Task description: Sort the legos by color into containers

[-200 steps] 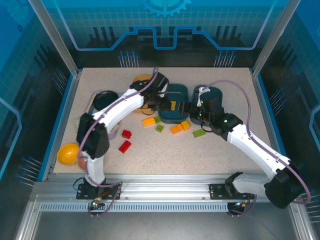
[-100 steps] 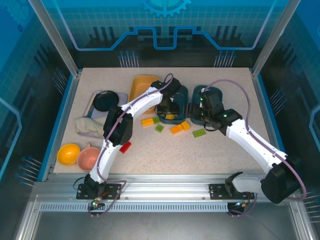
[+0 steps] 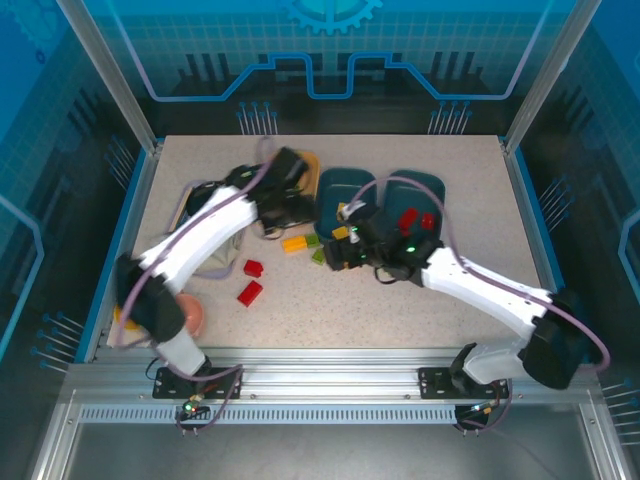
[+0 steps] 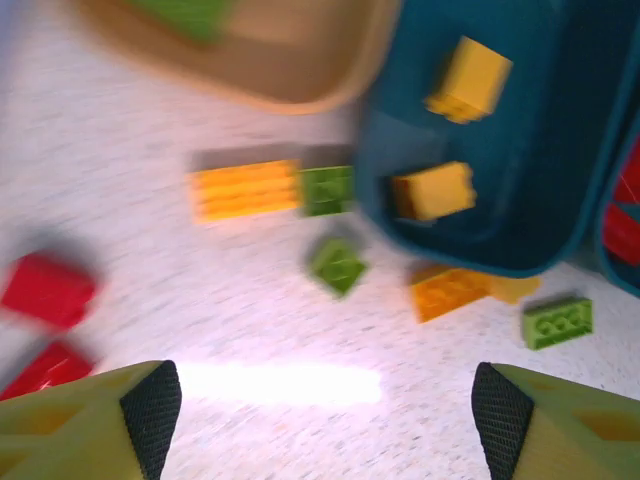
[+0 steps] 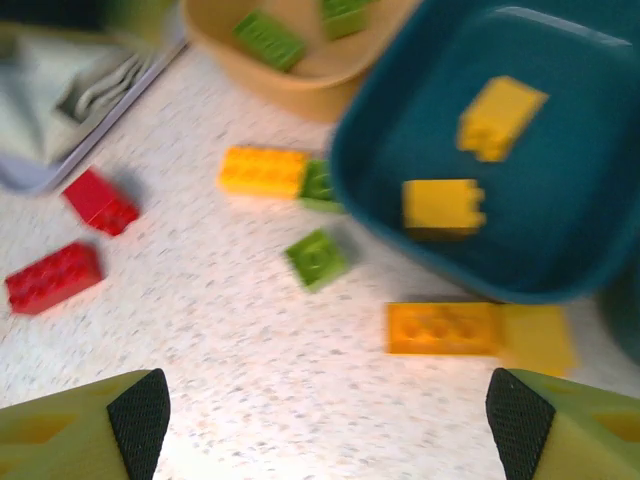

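Orange brick (image 5: 443, 328) lies just ahead of the spread right pincer (image 5: 330, 412).

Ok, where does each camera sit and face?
Top external: above and behind, looking down at the table; left arm, right arm show.
Left wrist: behind the left gripper, looking down at a teal tub; own fingertips show.
Right wrist: behind the right gripper, looking down likewise; fingertips show.
Shared: both wrist views see the tub's two yellow bricks.

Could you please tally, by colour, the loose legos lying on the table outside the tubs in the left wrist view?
Red legos: 2
Green legos: 3
Yellow-orange legos: 3
Total: 8
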Available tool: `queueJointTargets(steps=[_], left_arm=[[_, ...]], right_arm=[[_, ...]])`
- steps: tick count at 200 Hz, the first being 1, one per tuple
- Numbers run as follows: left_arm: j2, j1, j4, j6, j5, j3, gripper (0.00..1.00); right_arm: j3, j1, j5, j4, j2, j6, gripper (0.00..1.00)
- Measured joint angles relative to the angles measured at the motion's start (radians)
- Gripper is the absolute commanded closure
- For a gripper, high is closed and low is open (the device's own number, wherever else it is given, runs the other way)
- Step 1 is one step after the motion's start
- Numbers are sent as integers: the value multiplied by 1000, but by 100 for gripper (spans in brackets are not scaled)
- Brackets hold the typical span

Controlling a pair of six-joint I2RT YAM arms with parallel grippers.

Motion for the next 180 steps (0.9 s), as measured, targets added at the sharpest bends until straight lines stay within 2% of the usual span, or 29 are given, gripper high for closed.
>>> queueJointTargets(steps=[16, 30, 49, 71, 115, 149, 180], left_arm=[[-220, 66, -18, -71, -49, -175, 22], [-372, 90, -44, -119, -79, -302, 23], [-507, 90, -84, -165, -96, -424, 23], [-621, 90, -135, -217, -114, -502, 23], [-774, 90, -190, -287, -130, -539, 23], [-832, 90, -232, -302, -131, -539, 24], [-845, 90, -272, -306, -131, -538, 25]], right_arm=[[53, 74, -13, 22, 108, -6, 15], [105, 138, -25, 40, 199, -10, 15], [167, 196, -52, 68, 303, -11, 15], [248, 206, -73, 76, 415, -29, 15], [548, 198, -81, 36, 695, -101, 14], [745, 179, -86, -25, 864, -137, 14], [901, 166, -87, -97, 993, -151, 23]])
